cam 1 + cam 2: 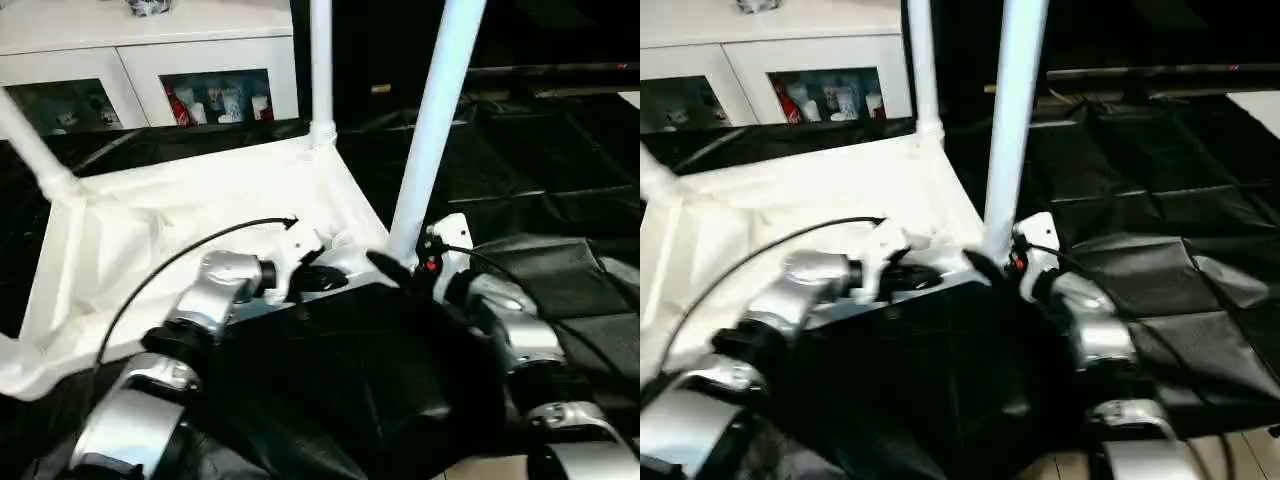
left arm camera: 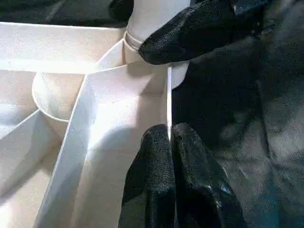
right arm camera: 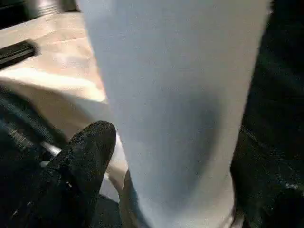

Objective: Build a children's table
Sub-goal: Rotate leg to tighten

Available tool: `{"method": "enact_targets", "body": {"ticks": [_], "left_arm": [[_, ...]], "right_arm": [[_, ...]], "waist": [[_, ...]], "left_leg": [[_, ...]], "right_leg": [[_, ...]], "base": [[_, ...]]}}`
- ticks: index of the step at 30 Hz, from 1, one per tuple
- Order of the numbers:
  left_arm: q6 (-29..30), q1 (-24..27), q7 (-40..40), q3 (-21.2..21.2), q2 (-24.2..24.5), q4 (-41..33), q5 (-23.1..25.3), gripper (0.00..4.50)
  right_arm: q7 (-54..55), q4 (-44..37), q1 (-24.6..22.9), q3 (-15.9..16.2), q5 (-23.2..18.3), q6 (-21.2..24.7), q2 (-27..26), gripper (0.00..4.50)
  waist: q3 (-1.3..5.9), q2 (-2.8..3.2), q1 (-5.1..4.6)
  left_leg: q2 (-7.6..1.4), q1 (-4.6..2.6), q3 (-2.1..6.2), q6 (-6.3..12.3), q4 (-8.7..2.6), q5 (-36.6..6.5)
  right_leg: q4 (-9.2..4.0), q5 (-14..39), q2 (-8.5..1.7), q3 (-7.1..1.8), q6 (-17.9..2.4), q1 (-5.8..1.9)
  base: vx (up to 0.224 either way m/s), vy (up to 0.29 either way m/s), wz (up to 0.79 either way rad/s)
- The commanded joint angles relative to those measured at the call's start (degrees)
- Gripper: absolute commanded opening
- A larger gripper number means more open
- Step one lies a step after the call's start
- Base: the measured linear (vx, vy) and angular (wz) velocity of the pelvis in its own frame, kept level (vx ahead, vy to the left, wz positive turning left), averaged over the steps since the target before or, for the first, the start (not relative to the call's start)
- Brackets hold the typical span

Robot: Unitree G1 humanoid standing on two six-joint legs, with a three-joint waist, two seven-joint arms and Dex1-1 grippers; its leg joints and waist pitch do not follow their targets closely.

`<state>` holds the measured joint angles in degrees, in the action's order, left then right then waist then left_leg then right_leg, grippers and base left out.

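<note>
Upturned children's table point(image 1: 150, 240), left tool point(image 2: 170, 137) (pinching rim)

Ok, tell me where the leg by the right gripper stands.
In the left eye view that leg stands upright at the upturned tabletop's near right corner, beside the right gripper.

White children's table point(image 1: 170, 235) upside down on black sheeting, rimmed underside up, tapered legs point(image 1: 437, 120) upright.
</note>
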<state>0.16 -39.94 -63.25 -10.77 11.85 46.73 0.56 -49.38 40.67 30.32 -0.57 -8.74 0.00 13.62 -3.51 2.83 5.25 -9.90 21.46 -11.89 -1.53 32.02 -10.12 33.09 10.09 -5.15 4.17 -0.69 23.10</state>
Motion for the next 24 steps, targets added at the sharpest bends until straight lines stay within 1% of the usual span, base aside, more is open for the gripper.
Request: {"method": "enact_targets", "body": {"ticks": [1,2,3,4,5,6,7,8,10,11,12,13,14,16,17,20,22,24], "left_arm": [[-0.7,1.0,-4.2,-1.8,-0.3,-2.2,-1.6,0.00],[-0.5,1.2,-4.9,-1.9,-0.1,-2.5,-1.7,0.00],[-0.2,1.7,-6.3,-2.2,0.3,-3.2,-2.0,0.00],[0.2,2.2,-7.6,-2.4,0.6,-3.9,-2.3,0.00],[0.4,2.3,-8.0,-2.5,0.7,-4.1,-2.4,0.00],[0.5,2.7,-8.7,-2.6,1.0,-4.6,-2.5,0.00],[0.5,3.2,-9.3,-2.9,1.5,-4.8,-2.5,0.00],[0.4,3.4,-9.4,-2.9,1.6,-4.7,-2.4,0.00],[0.2,3.5,-9.6,-2.7,1.7,-4.5,-2.2,0.00],[0.2,3.6,-9.6,-2.7,1.8,-4.6,-2.3,0.00],[0.3,3.7,-9.5,-2.6,2.0,-4.8,-2.3,0.00],[0.4,3.8,-9.5,-2.6,2.0,-4.9,-2.3,0.00],[0.5,3.9,-9.5,-2.6,2.1,-5.0,-2.4,0.00],[0.6,4.1,-9.5,-2.4,2.2,-5.3,-2.4,0.00],[0.8,4.2,-9.5,-2.4,2.2,-5.5,-2.4,0.00],[1.1,4.4,-9.2,-2.3,2.3,-5.9,-2.5,0.00],[0.9,4.5,-8.7,-2.3,2.3,-5.7,-2.4,0.00],[0.8,4.4,-7.5,-2.2,2.1,-5.3,-2.1,0.00]], "right_arm": [[-6.0,0.1,-0.1,3.9,0.6,1.8,-0.1,3.73],[-7.0,0.1,0.0,4.0,0.6,1.9,0.4,3.73],[-8.7,-0.1,0.0,4.2,0.6,1.9,1.2,3.73],[-10.3,-0.2,0.1,4.5,0.5,2.0,1.9,3.73],[-10.7,-0.3,0.1,4.5,0.5,2.1,2.1,3.73],[-11.5,-0.3,0.2,4.8,0.4,2.2,2.6,3.73],[-12.5,-0.4,0.4,4.9,0.3,2.1,3.3,3.73],[-12.8,-0.5,0.5,4.9,0.2,2.1,3.5,3.73],[-13.6,-0.6,0.5,4.8,-0.2,2.0,3.6,3.73],[-14.1,-0.7,0.4,4.8,-0.3,2.0,3.6,3.73],[-14.3,-0.8,0.3,4.9,-0.3,2.0,3.6,3.58],[-14.5,-0.8,0.3,4.9,-0.3,2.0,3.6,3.49],[-14.6,-0.8,0.2,5.0,-0.3,2.0,3.5,3.42],[-15.1,-0.9,-0.1,5.3,-0.2,2.1,3.4,3.29],[-15.5,-1.1,-0.4,5.4,-0.4,2.4,3.1,3.29],[-15.7,-1.5,-0.7,5.5,-0.8,2.6,2.7,2.94],[-14.9,-1.7,-1.1,5.4,-0.7,2.4,2.2,2.78],[-13.9,-1.9,-1.5,5.2,-0.7,2.5,1.8,2.62]], "waist": [[3.13,-0.53,0.31],[3.31,0.10,0.36],[3.33,-0.12,0.13],[3.39,-0.15,0.10],[3.61,-0.07,0.21],[3.63,0.07,0.12],[3.66,0.03,0.10],[3.62,-0.23,0.08],[3.38,-0.34,0.04],[3.26,-0.39,0.07],[3.23,-0.44,0.09],[3.19,-0.34,0.12],[3.17,-0.42,0.08],[3.21,-0.44,0.05],[3.21,-0.59,0.07],[3.30,-0.67,0.13],[3.39,-0.59,0.14],[3.37,-0.51,0.15]], "left_leg": [[-3.78,-0.29,1.81,5.40,-3.37,-10.8],[-3.87,-0.42,1.80,5.83,-3.20,-9.8],[-3.88,-0.32,1.80,6.27,-3.14,-9.4],[-3.86,-0.39,1.74,6.55,-3.04,-9.2],[-3.92,-0.55,1.70,7.12,-2.79,-8.3],[-3.85,-0.43,1.66,7.80,-2.63,-7.3],[-3.85,-0.40,1.67,8.04,-2.56,-7.0],[-3.81,-0.32,1.60,8.49,-2.49,-6.8],[-3.82,-0.34,1.57,8.22,-2.62,-8.5],[-3.89,-0.42,1.58,7.62,-2.78,-9.7],[-3.92,-0.46,1.61,7.31,-2.84,-10.1],[-3.96,-0.55,1.63,6.71,-2.93,-10.7],[-4.00,-0.54,1.68,6.32,-3.00,-10.8],[-4.00,-0.54,1.67,6.23,-2.98,-10.3],[-3.96,-0.52,1.64,6.42,-2.93,-9.8],[-3.82,-0.39,1.60,7.39,-2.72,-8.2],[-3.83,-0.41,1.58,7.67,-2.65,-7.9],[-3.89,-0.45,1.63,7.39,-2.72,-8.3]], "right_leg": [[-3.49,10.2,-4.26,-2.51,-14.0,-2.81],[-3.10,7.3,-4.19,-2.49,-15.0,-2.70],[-2.79,4.7,-3.97,-2.38,-15.9,-2.87],[-2.70,3.5,-3.93,-2.39,-16.3,-2.86],[-2.36,1.1,-4.07,-2.44,-17.1,-2.89],[-2.18,-0.7,-3.95,-2.39,-17.5,-2.83],[-2.10,-1.3,-3.96,-2.36,-17.6,-2.85],[-2.08,-1.4,-4.01,-2.33,-17.8,-2.86],[-2.48,2.0,-4.12,-2.34,-17.3,-2.83],[-2.81,4.9,-4.20,-2.39,-16.9,-2.79],[-2.84,6.0,-4.20,-2.40,-16.6,-2.78],[-2.99,7.7,-4.21,-2.47,-16.2,-2.70],[-2.98,8.3,-4.19,-2.51,-16.0,-2.72],[-2.90,7.7,-4.15,-2.55,-15.9,-2.68],[-2.78,7.0,-4.14,-2.56,-15.9,-2.68],[-2.56,5.0,-4.12,-2.51,-16.1,-2.76],[-2.59,5.1,-4.16,-2.47,-16.1,-2.73],[-2.66,6.0,-4.14,-2.46,-15.9,-2.70]], "base": [[0.000,0.000,0.00],[0.000,0.000,0.00],[0.000,0.000,0.00],[0.000,0.000,0.00],[0.000,0.000,0.00],[0.000,0.000,0.00],[0.000,0.000,0.00],[0.000,0.000,0.00],[0.000,0.000,0.00],[0.000,0.000,0.00],[0.000,0.000,0.00],[0.000,0.000,0.00],[0.000,0.000,0.00],[0.000,0.000,0.00],[0.000,0.000,0.00],[0.000,0.000,0.00],[0.000,0.000,0.00],[0.000,0.000,0.00]]}}
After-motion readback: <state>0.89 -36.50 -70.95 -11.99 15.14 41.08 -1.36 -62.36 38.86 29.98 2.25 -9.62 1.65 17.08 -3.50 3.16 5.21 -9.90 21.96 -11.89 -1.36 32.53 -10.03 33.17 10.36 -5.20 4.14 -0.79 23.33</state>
